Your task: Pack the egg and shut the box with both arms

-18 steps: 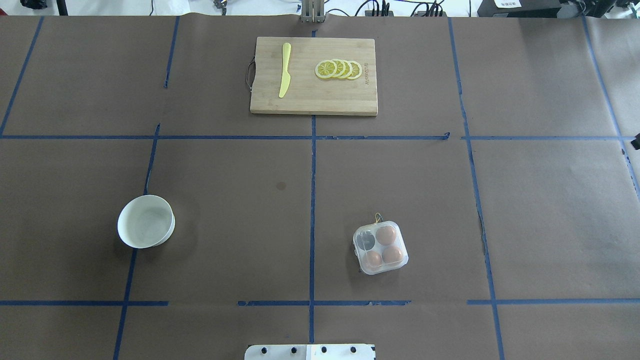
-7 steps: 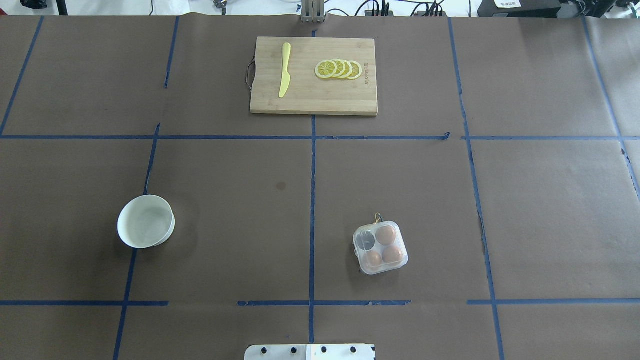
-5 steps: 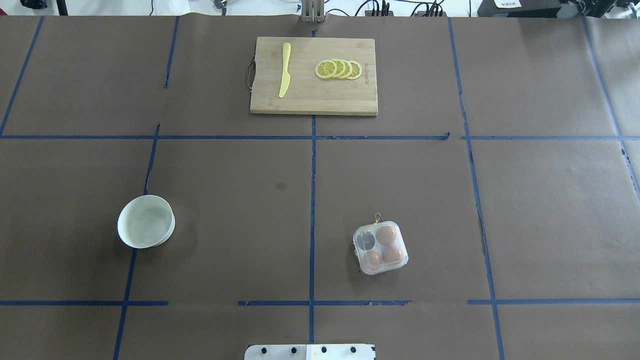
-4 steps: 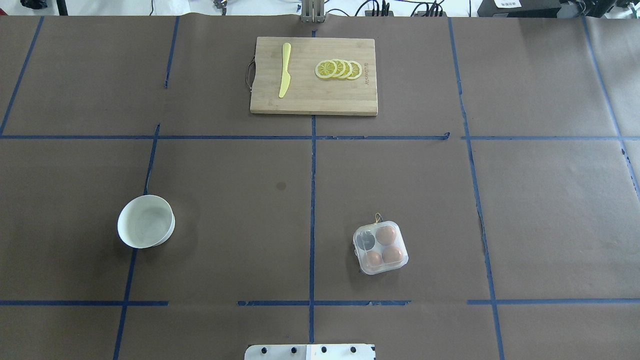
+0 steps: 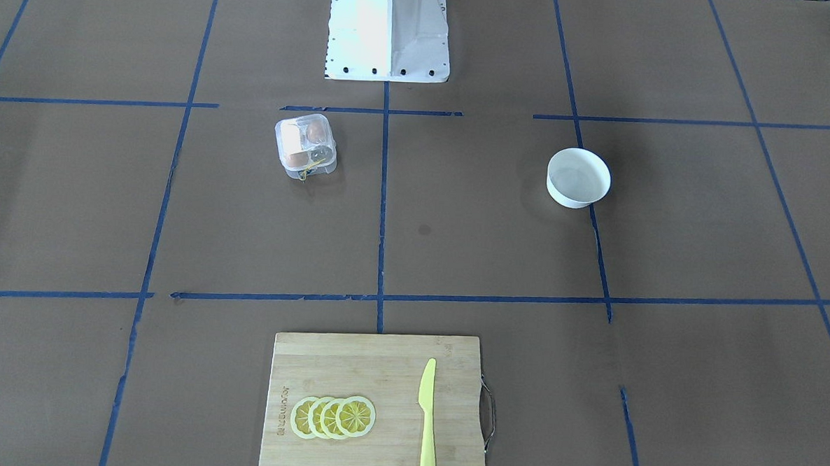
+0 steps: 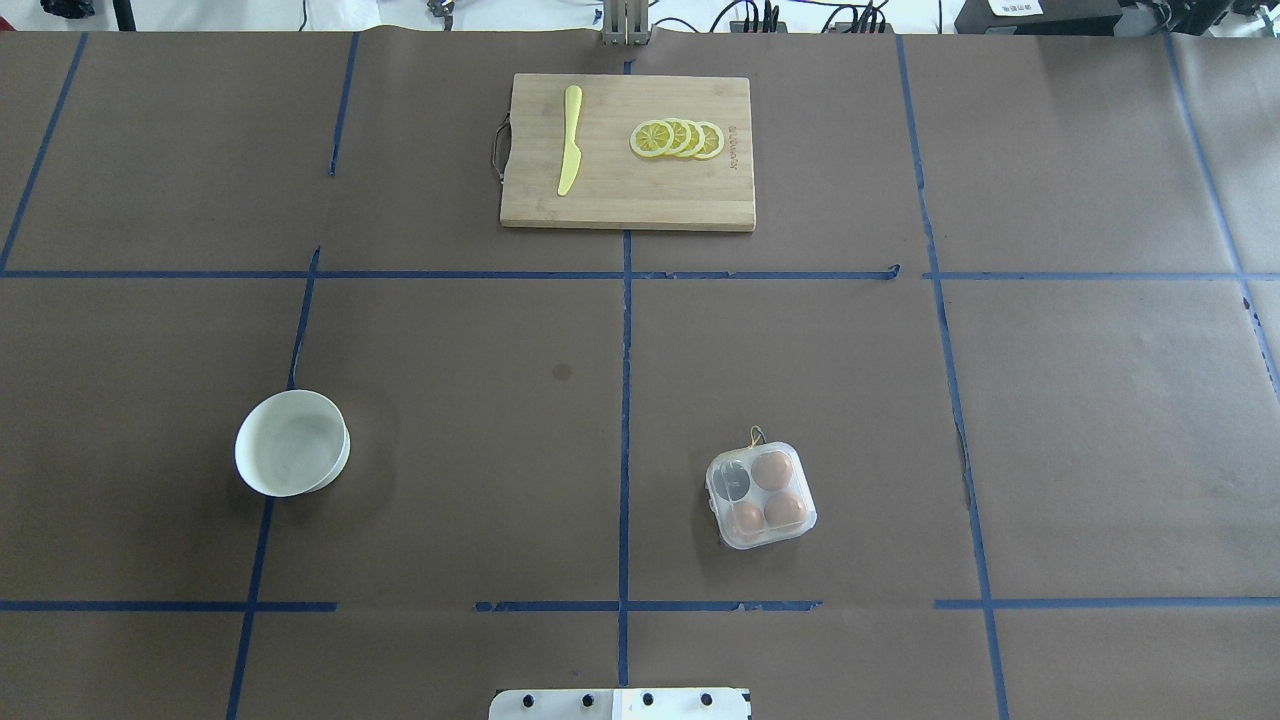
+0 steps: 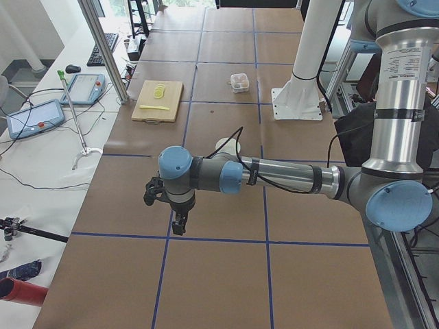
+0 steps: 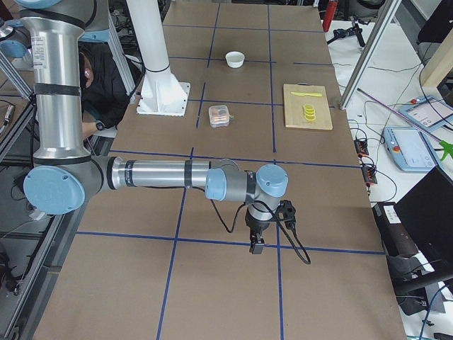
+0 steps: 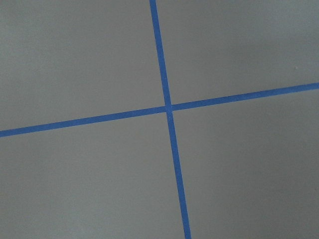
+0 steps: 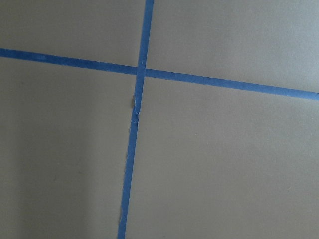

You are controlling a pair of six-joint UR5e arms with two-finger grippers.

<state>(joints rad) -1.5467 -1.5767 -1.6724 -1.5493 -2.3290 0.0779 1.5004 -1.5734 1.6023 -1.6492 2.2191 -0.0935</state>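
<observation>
Hanging low over the bare brown table (image 7: 219, 281) at opposite ends, both tools appear only in the two side views, small and dark. From these I cannot tell whether the left tool (image 7: 180, 227) or the right tool (image 8: 255, 246) stands wide or narrow. Each points down from an outstretched arm, the left arm (image 7: 274, 177) and the right arm (image 8: 156, 173), whose upper parts are cut off at the frame edge. Both wrist views show only table cover and crossing blue tape lines (image 9: 168, 107), with no fingers in them. The box (image 6: 760, 495) sits on the table just right of the centre tape line, on the near side, not far from the white pedestal base (image 6: 620, 703). It is well apart from both tools, far up the table from either one. Three eggs (image 6: 772, 469) lie in its far-right, near-right and near-left cells. The far-left cell looks dark grey and its contents are hard to make out. The clear lid seems to lie over the tray, but glare hides whether it is latched. A small yellowish loop (image 6: 757, 434) sticks out at the box's far edge. A white bowl (image 6: 291, 457) stands well to the left. At the far edge a cutting board (image 6: 627, 195) carries a yellow knife (image 6: 569, 140) and lemon slices (image 6: 678, 139).
</observation>
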